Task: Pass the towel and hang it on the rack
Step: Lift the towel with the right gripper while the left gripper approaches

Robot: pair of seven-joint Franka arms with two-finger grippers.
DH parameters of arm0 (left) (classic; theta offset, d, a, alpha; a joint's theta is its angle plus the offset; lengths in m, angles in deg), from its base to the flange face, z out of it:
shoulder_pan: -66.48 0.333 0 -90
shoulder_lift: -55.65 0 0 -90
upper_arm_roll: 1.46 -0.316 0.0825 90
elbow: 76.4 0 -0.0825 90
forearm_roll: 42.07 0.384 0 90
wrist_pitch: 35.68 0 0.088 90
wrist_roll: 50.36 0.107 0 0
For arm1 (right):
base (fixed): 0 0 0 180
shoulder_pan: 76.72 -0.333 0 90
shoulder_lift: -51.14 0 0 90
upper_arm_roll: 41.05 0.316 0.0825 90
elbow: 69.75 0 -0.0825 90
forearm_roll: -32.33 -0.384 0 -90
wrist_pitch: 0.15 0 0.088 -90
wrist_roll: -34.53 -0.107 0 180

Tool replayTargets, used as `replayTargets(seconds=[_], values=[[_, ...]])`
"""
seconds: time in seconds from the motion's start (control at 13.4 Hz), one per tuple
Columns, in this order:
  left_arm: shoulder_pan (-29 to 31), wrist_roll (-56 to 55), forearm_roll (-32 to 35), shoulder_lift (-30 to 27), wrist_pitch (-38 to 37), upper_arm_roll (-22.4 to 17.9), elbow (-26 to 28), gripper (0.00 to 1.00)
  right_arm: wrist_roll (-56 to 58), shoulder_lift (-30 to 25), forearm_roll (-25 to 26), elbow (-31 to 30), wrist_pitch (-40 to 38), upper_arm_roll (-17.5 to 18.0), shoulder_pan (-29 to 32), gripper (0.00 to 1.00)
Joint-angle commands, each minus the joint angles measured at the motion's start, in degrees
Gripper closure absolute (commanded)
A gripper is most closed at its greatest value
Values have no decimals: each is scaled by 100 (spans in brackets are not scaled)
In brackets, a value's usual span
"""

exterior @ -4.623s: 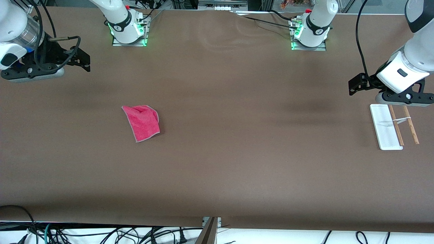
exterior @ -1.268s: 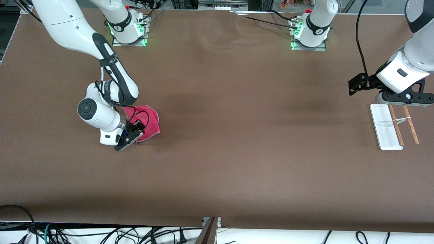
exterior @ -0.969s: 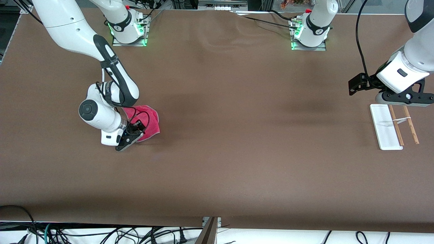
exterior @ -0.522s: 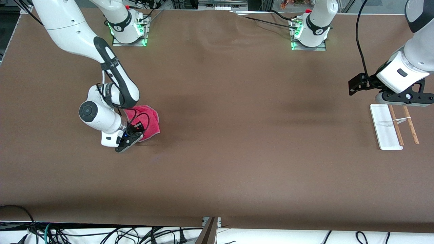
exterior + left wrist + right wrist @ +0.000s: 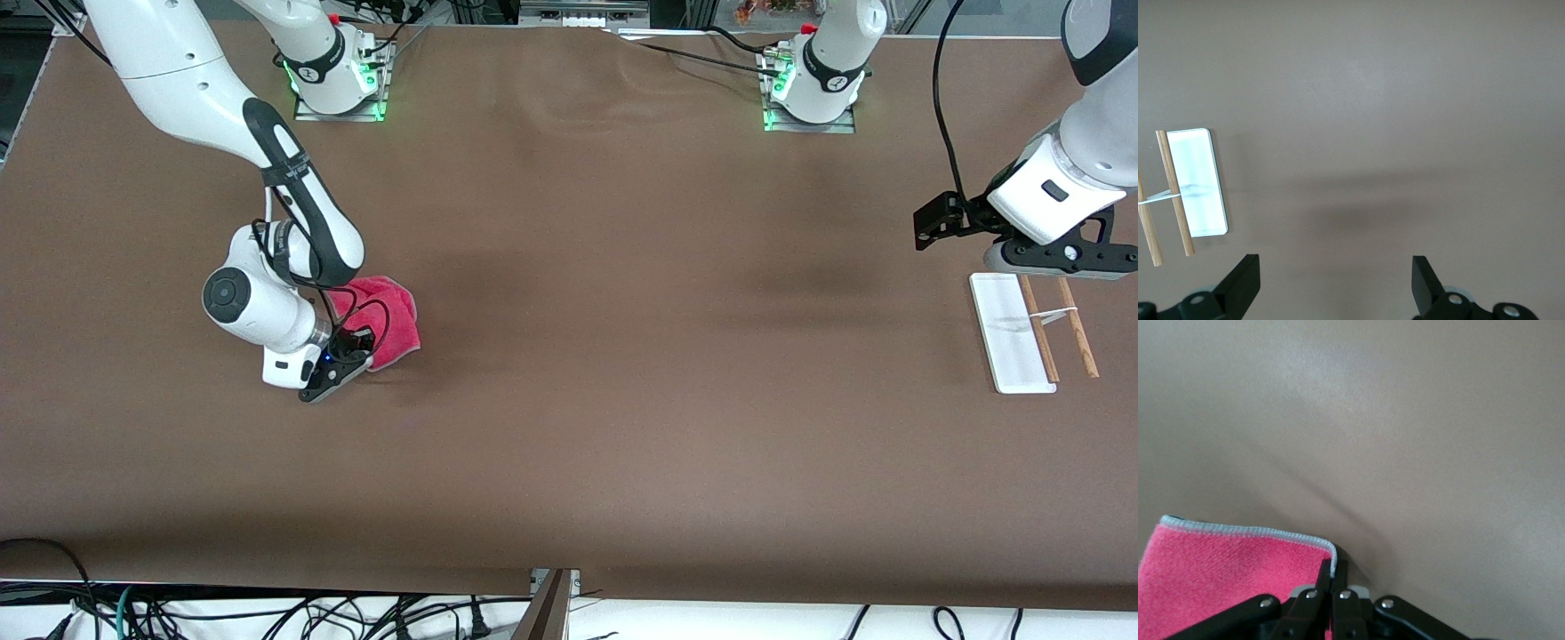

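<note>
Because my right gripper [image 5: 1331,587] has its jaws clenched on only the trimmed corner of the towel [image 5: 388,313], lying on the worktop well apart from the rack [image 5: 1031,333], a lift could let it slip free, while my left gripper [image 5: 1331,283] waits released over the worktop beside the rack.
</note>
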Motion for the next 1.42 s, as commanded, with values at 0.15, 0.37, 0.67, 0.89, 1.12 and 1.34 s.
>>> replayTargets(seconds=[0.15, 0.37, 0.67, 0.89, 1.12, 1.34], values=[[-15, 80, 120, 24, -63, 17, -117, 0, -417, -137, -431, 1236, -2124, 28, -26, 100], [-24, 88, 120, 51, -46, 26, -126, 0, -1277, -348, -247, 1860, -3206, 19, -254, 100], [-24, 97, 129, 59, -37, 17, -152, 0, -2474, -392, -79, 3082, -4737, 37, -571, 100], [-32, 97, 129, 59, -46, 26, -152, 0, -3177, -445, -44, 3610, -5467, 20, -992, 100], [-24, 97, 120, 59, -46, 26, -144, 0, -4029, -445, -62, 4321, -6073, 37, -1405, 100], [-24, 97, 120, 59, -46, 26, -144, 0, -4550, -454, -44, 4806, -6417, 28, -2089, 100]])
